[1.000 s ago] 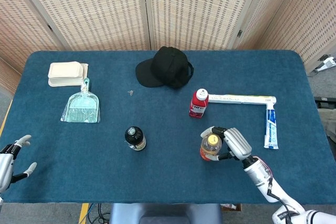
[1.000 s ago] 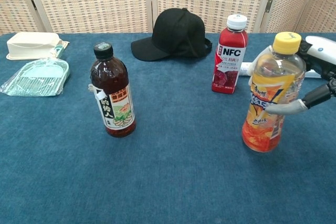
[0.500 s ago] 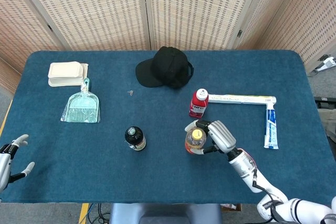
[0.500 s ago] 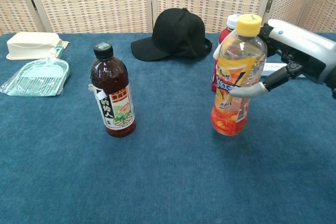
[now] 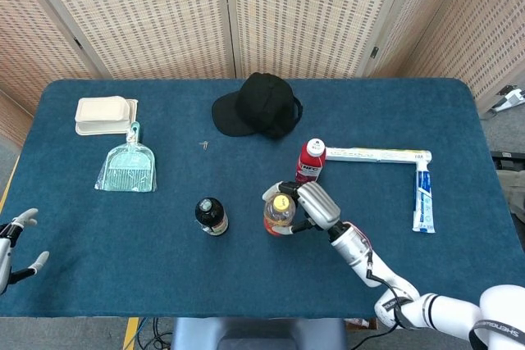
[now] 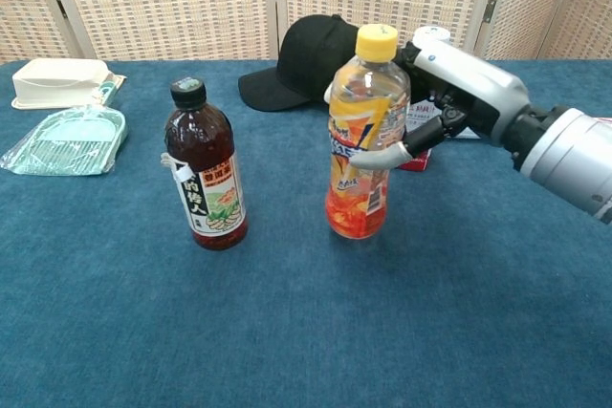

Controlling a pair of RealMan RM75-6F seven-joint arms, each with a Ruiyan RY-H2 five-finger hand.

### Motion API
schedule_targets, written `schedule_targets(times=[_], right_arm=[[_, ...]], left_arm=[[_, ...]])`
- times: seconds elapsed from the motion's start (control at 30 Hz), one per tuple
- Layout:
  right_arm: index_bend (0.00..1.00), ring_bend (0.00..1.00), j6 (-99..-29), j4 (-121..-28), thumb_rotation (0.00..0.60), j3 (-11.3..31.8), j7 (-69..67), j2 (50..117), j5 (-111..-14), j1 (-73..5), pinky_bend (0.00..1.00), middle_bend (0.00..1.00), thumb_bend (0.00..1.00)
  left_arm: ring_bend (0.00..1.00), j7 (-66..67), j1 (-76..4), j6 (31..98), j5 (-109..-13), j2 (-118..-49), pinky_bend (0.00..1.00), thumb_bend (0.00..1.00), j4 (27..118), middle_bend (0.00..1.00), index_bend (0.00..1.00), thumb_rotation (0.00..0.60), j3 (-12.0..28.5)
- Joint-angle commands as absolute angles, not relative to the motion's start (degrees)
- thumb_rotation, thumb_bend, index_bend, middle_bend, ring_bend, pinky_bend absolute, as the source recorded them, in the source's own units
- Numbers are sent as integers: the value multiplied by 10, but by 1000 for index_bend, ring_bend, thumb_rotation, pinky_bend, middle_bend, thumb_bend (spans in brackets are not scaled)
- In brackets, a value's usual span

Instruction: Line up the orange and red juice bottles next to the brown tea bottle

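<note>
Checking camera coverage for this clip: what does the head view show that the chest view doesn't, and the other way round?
Only the head view shows the left hand, open at the table's near left edge, the two toothpaste boxes on the right, and the red juice bottle in full. Only the chest view clearly shows the labels of the brown tea bottle and the orange juice bottle; there the red bottle is mostly hidden behind the orange one. Both show the right hand, the brown tea bottle, the black cap, the dustpan and the white box.
</note>
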State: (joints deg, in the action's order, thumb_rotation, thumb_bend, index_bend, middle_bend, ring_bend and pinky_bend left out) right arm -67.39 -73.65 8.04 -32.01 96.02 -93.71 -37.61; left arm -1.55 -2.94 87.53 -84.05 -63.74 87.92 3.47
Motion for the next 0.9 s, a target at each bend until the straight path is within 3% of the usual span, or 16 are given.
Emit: schedule_targets(times=[0.03, 0.43, 0.6, 0.73, 0.9], right_arm=[[503, 465, -668, -722, 600, 82, -331, 976, -935, -388, 658, 527, 187], [504, 465, -651, -654, 600, 74, -368, 1023, -933, -419, 658, 523, 187], [493, 451, -659, -636, 600, 63, -370, 1029, -942, -423, 657, 478, 172], [371, 391, -663, -636, 600, 58, -365, 1027, -944, -426, 622, 405, 127], [181, 275, -665, -652, 600, 53, -354, 1015, -946, -427, 492, 270, 33]], left_arm=[[346, -19, -29, 875, -837, -636, 554, 206, 878, 332, 346, 600, 36], [348, -40, -23, 880, -828, -627, 554, 206, 876, 332, 380, 600, 42], [348, -48, -22, 879, -827, -623, 554, 206, 875, 332, 384, 600, 43], [349, -50, -20, 881, -828, -622, 554, 206, 875, 332, 384, 600, 42], [349, -47, -19, 883, -832, -621, 554, 206, 877, 332, 385, 600, 41]])
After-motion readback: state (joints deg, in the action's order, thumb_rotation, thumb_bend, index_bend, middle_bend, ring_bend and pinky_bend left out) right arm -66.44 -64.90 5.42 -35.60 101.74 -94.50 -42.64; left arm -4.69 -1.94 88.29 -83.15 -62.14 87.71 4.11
